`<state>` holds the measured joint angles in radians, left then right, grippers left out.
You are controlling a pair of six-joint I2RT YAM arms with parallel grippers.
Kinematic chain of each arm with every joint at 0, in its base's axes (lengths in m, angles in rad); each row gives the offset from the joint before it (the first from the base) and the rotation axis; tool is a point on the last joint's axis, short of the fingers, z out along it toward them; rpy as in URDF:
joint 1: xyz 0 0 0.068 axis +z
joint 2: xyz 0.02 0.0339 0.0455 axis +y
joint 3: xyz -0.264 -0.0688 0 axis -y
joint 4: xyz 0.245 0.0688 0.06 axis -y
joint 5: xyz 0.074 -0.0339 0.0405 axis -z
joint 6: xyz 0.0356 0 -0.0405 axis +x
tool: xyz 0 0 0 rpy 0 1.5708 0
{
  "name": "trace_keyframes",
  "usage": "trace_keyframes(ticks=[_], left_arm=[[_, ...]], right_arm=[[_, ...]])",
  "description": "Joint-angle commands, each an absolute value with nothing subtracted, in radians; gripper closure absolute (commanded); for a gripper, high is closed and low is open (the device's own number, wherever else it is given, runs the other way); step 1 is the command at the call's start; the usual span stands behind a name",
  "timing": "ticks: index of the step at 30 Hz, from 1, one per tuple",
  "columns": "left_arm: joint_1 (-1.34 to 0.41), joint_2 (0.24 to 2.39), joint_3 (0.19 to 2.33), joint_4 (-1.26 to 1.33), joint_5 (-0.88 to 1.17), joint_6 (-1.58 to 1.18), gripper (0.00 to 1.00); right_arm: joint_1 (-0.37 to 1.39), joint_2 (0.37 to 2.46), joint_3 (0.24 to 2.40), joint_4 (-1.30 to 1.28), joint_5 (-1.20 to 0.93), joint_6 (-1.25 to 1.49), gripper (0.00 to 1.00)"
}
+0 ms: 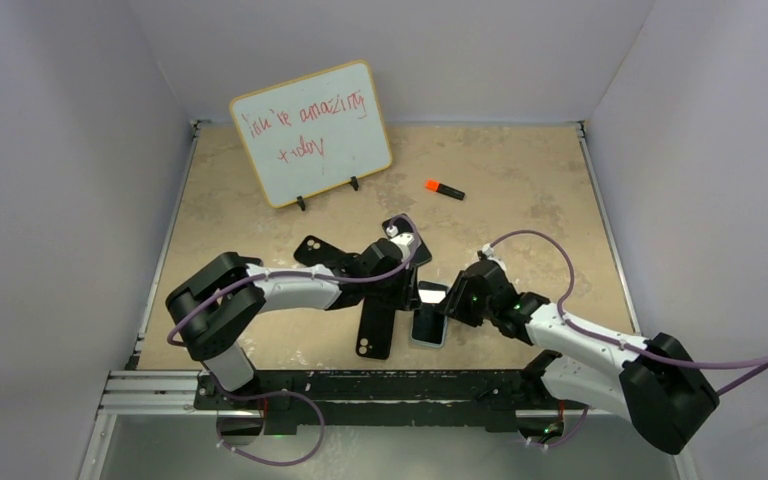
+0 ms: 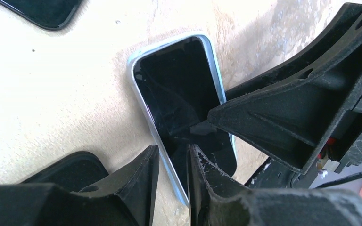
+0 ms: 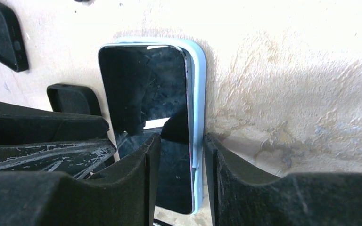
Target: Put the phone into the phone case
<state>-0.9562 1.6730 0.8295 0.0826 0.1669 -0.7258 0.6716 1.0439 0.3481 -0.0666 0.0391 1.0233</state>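
The phone (image 1: 428, 328) lies screen up near the front middle of the table, not yet fully seated in a light blue case (image 2: 133, 70). In the right wrist view the phone's dark screen (image 3: 146, 94) sits partly above the blue rim (image 3: 197, 94). My left gripper (image 1: 407, 292) hangs low over the phone's far end. Its jaws (image 2: 172, 148) stand a narrow gap apart, straddling one long edge of the case. My right gripper (image 1: 452, 305) comes in from the right. Its jaws (image 3: 181, 139) are slightly apart, one finger over the screen and one outside the case wall.
A black case (image 1: 374, 333) lies just left of the phone, and another (image 1: 312, 250) lies further back left. A whiteboard (image 1: 310, 133) stands at the back left. An orange marker (image 1: 444, 188) lies behind the arms. The two grippers are close together.
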Motion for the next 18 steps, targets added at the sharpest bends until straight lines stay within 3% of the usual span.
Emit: trace_keyframes(ticks=[1,5,12,18], left_arm=[[-0.95,1.673,0.875,0.112,0.121,-0.733,0.7],[-0.95,1.701,0.896,0.099,0.116,-0.711,0.74],[-0.95,1.738,0.884,0.157,0.187,-0.683,0.92],[-0.951,1.75,0.864,0.214,0.234,-0.68,0.94]], right_arm=[[0.649,1.081,0.371,-0.065,0.09,0.975,0.58],[0.643,1.105,0.368,-0.023,0.071,0.958,0.59],[0.642,1.111,0.322,0.164,-0.016,0.943,0.6],[0.641,1.096,0.308,0.236,-0.045,0.923,0.6]])
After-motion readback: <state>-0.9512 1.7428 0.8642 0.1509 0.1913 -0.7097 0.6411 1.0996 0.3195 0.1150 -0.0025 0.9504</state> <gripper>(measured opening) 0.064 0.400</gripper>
